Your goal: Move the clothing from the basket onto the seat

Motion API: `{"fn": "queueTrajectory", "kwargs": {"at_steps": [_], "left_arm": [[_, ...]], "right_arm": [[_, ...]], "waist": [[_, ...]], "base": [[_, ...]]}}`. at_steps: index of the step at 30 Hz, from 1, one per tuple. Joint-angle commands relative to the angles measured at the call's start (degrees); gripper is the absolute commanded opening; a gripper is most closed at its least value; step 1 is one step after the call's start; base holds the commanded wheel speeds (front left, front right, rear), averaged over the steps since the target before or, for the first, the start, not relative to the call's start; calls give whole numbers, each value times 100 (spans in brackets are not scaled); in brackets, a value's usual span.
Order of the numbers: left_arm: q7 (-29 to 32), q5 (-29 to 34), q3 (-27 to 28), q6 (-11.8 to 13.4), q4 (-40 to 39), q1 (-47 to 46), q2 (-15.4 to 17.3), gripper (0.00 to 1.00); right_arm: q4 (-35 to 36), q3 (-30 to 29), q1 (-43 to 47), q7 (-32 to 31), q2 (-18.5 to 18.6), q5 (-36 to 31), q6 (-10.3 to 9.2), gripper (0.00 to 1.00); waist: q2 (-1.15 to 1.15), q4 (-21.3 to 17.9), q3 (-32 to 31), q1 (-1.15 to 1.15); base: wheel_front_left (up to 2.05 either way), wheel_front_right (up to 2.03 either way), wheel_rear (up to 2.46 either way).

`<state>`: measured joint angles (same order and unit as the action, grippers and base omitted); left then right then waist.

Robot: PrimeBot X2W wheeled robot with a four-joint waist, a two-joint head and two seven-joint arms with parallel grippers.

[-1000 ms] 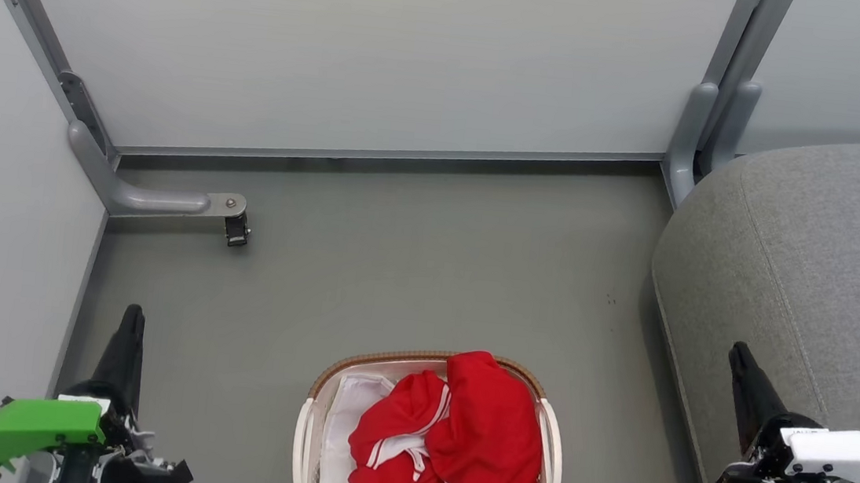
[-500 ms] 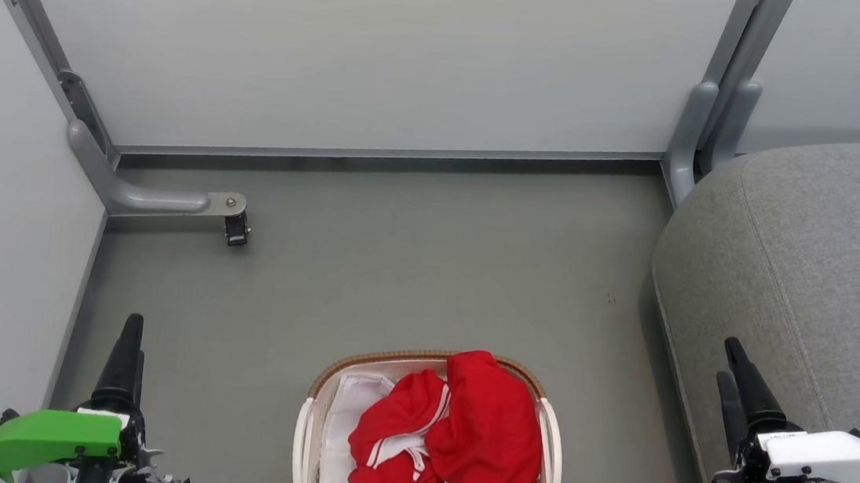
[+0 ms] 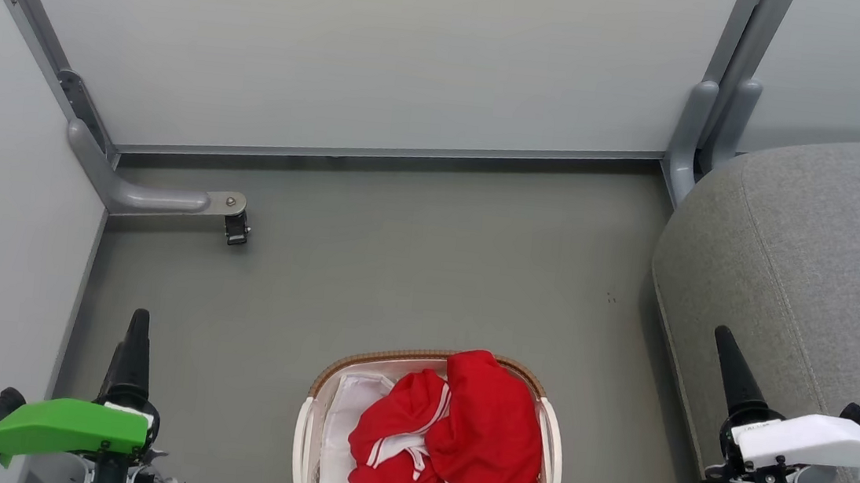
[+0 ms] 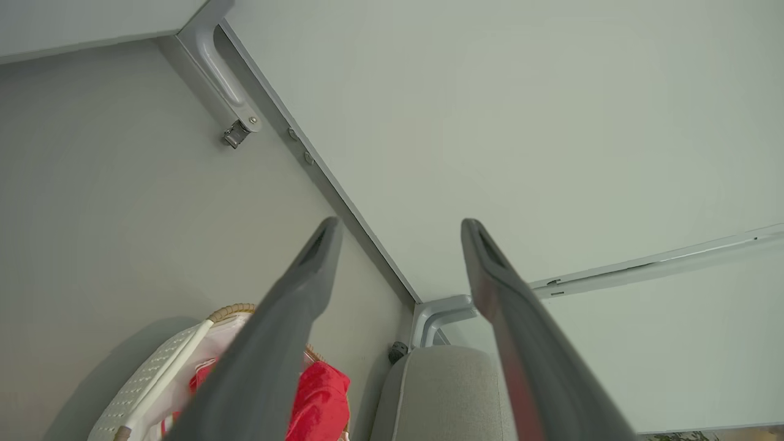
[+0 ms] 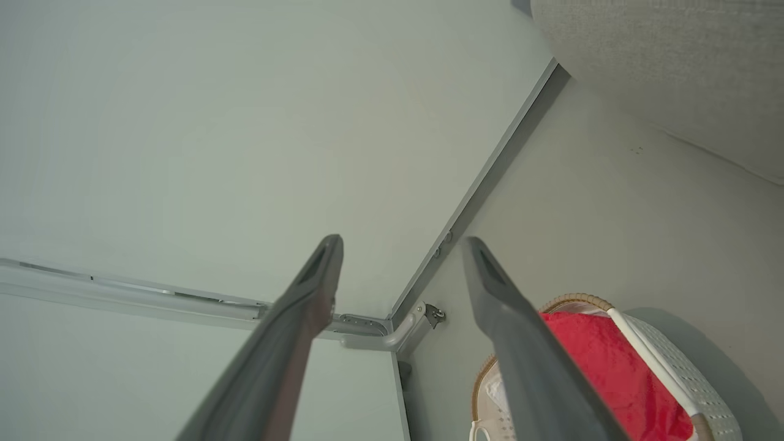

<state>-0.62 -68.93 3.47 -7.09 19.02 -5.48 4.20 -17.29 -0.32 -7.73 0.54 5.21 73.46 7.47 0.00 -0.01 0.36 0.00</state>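
Left end effector [image 4: 398, 224] and right end effector [image 5: 401, 241], both spread, flank the basket [image 3: 387, 357] of clothing [image 3: 487, 428]; right-wrist lettering [image 3: 756, 425] seems illegible.

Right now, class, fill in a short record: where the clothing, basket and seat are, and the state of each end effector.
clothing: red with white stripes, heaped in the basket
basket: on the floor, centre foreground
seat: grey, on the robot's right, no clothing visible on it
left end effector: open, holding nothing
right end effector: open, holding nothing, near the seat
progress: clothing not yet moved
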Motion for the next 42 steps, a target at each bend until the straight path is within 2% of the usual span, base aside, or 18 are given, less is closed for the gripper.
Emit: {"fn": "queueTrajectory", "kwargs": {"at_steps": [1,18,42], "left_arm": [[-64,300,-53,-27,-25,-201,85,100],[-407,2095,-252,-34,211,-264,226,100],[-802,3996,-441,-27,397,-219,340,100]], "right_arm": [[21,40,-167,66,69,-238,1,100],[-204,213,-283,412,97,-2022,2,100],[-565,468,-438,810,84,-4004,2,100]], "waist": [[0,-1,1,0],[0,-2,22,0],[0,-22,48,0]], "base": [[0,0,0],[0,0,0],[0,0,0]]}}
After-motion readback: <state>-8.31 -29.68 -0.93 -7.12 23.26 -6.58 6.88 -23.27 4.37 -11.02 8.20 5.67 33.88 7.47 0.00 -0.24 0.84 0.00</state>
